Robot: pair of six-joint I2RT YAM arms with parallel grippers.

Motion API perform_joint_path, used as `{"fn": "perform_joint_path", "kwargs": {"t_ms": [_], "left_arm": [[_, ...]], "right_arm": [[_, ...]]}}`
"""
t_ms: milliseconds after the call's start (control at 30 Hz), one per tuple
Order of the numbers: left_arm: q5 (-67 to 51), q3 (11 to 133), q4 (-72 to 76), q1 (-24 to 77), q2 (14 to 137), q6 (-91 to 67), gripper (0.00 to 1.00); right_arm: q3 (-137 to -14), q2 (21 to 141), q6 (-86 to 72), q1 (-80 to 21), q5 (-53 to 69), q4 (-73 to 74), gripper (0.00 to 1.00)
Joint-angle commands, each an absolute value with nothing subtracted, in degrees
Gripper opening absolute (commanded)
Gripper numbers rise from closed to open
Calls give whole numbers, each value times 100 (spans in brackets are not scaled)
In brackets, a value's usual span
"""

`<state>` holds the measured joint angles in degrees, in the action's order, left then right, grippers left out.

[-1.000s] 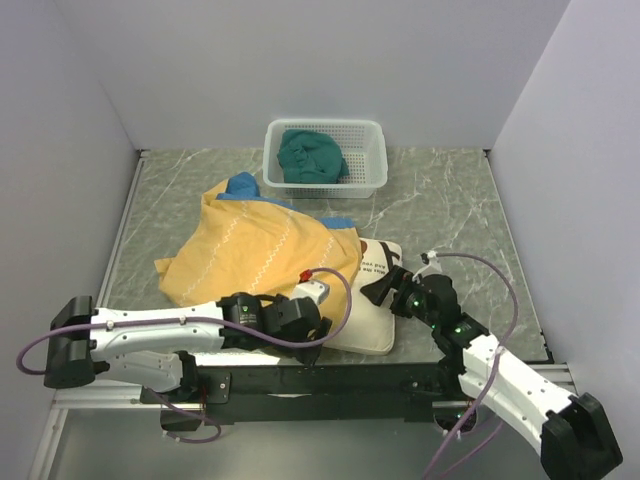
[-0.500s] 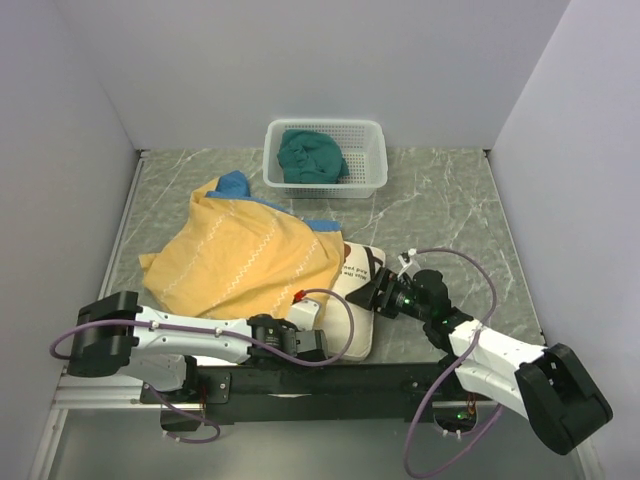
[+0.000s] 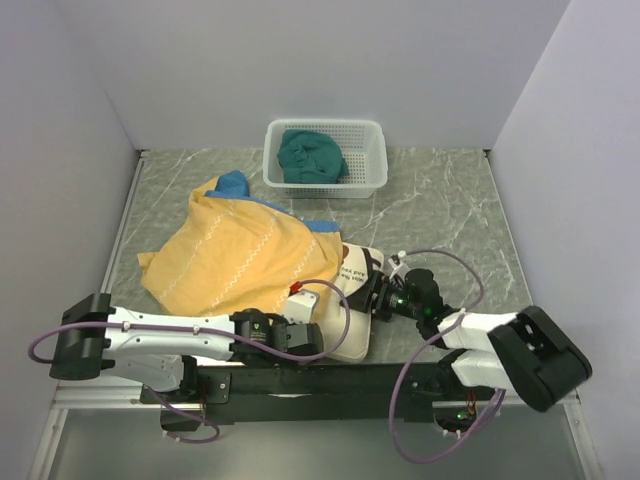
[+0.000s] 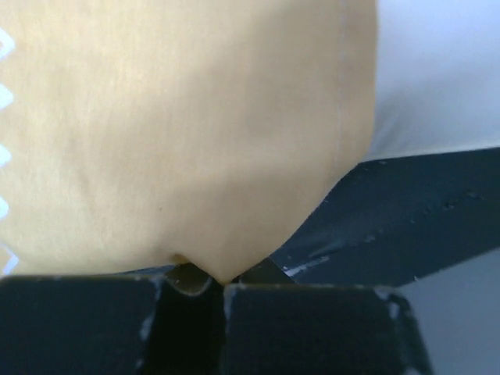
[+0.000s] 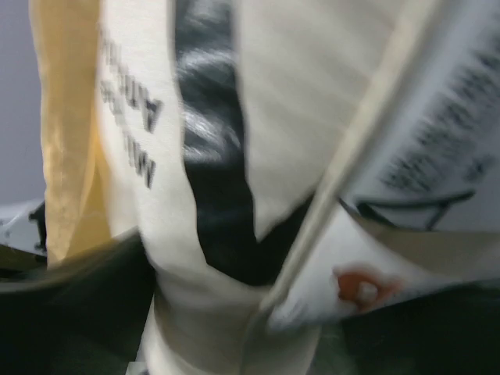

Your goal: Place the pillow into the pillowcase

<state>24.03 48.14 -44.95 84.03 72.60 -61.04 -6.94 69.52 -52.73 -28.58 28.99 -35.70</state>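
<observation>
The mustard-yellow fabric pillowcase (image 3: 235,255) with faint white zigzag lines lies crumpled on the left half of the grey marbled table (image 3: 440,210). A bit of its blue side shows at the far edge. Its near right part is draped over the large cream-white soft pillow (image 3: 350,325), which lies at the table's near edge, right of centre. Most of the pillow is covered. Only its near right corner and the short edge with black lettering stick out from under the yellow cloth.

The left tool (image 4: 208,289) is clenched on the pillowcase. In the left wrist view, a small fold of yellow fabric is pinched between the two closed black fingers, and the cloth fills the frame above them. In the overhead view, this tool sits at the near hem of the pillowcase, just beside the exposed pillow.

The right tool (image 3: 378,292) is pressed against the pillow's lettered edge. Its wrist view is blurred and shows cream fabric, black print and a printed white label (image 5: 437,101) very close up. It cannot be told whether this tool is released or gripping.

At the far side of the table stands a white perforated plastic basket (image 3: 372,165) holding a bunched teal cloth (image 3: 310,155), well apart from both tools.
</observation>
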Motion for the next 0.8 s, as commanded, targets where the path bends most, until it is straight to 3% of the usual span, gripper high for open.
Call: {"fn": "perform_joint_path", "kwargs": {"t_ms": [0,33,67,133,267,367,633,767], "left_arm": [[1943,5702,-4043,8429,7251,-5363,1],[1847,6070,-4086,8368,7260,-5231,1],[1767,6256,-4174,8306,7260,-4934,1],[1635,6869,-4271,8009,7190,-4651,1],[1449,8021,-4420,7428,7119,-3852,1],[1652,9191,-4755,7155,7356,-3456,1],[687,11643,-4853,7137,8762,-2699,1],[238,11909,-4579,7146,8842,-2619,1]], "right_arm": [[-571,7321,-6289,-3216,3489,-5658,34],[-632,7260,-6458,-3278,3515,-5817,13],[-781,7042,-6599,-3426,3524,-6053,0],[-1009,6638,-6741,-3594,3289,-5890,0],[-1913,5058,-6320,-3998,2252,-4152,0],[-2353,4520,-6451,-4060,1821,-3904,0],[-3225,4410,-5643,-5289,-165,-2479,0],[-3287,4597,-5433,-5353,-708,-2112,0]]}}
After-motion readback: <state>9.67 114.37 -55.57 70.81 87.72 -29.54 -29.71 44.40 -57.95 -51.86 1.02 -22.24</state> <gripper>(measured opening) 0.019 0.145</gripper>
